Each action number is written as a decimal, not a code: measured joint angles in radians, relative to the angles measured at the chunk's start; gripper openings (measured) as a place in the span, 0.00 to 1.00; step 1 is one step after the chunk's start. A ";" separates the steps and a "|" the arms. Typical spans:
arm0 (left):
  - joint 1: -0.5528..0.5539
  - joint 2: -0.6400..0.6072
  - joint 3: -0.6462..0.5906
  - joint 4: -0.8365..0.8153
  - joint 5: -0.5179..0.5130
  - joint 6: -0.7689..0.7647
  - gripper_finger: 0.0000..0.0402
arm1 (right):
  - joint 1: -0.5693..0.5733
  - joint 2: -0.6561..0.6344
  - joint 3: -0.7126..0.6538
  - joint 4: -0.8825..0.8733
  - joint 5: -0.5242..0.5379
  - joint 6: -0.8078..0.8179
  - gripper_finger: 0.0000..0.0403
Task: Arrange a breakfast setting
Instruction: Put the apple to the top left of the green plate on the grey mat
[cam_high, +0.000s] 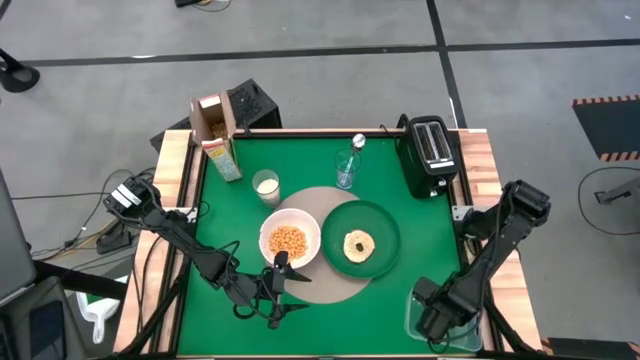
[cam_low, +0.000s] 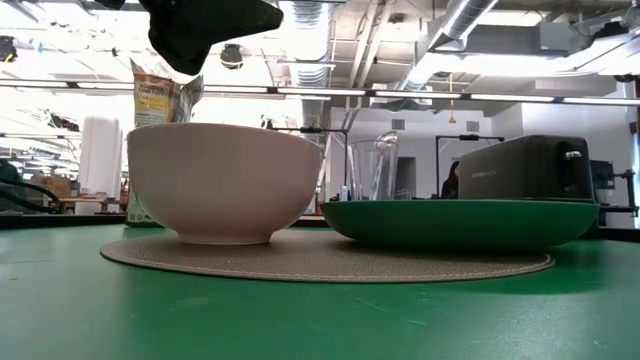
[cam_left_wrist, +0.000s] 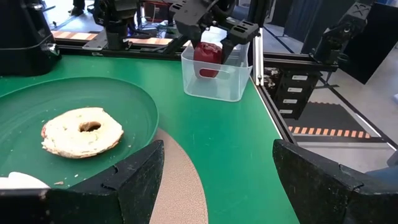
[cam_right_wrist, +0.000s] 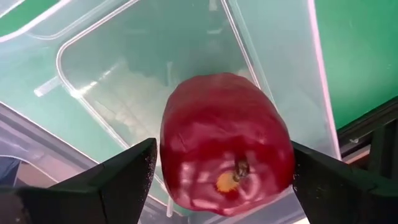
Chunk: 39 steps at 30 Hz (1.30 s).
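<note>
On the round tan mat stand a white bowl of cereal and a green plate bearing the round bread. The white cup and the clear glass, with a metal spoon in it, stand farther back. The red fruit lies in a clear tub at the near right corner. My right gripper points down into the tub, open, one finger on each side of the fruit. My left gripper hangs open over the mat's near edge, beside the bowl. My right gripper comes at the red fruit from above with its fingers close beside the fruit's two flanks. I cannot tell whether they touch it. The fruit sits inside the tub, stem end up.
A black toaster stands at the far right corner and a cereal box at the far left. The tub's walls close in around the right fingers. Bare green table lies along the near edge.
</note>
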 joint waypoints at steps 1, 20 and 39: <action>0.000 0.000 0.000 0.000 0.000 0.000 0.71 | 0.000 0.000 0.000 0.000 0.008 0.000 0.92; 0.000 0.000 0.000 0.000 0.000 -0.008 0.71 | 0.003 0.000 0.010 -0.001 0.030 -0.076 0.79; 0.000 -0.008 0.000 -0.004 0.001 0.037 0.71 | -0.135 -0.009 0.382 -0.388 0.153 -0.349 0.78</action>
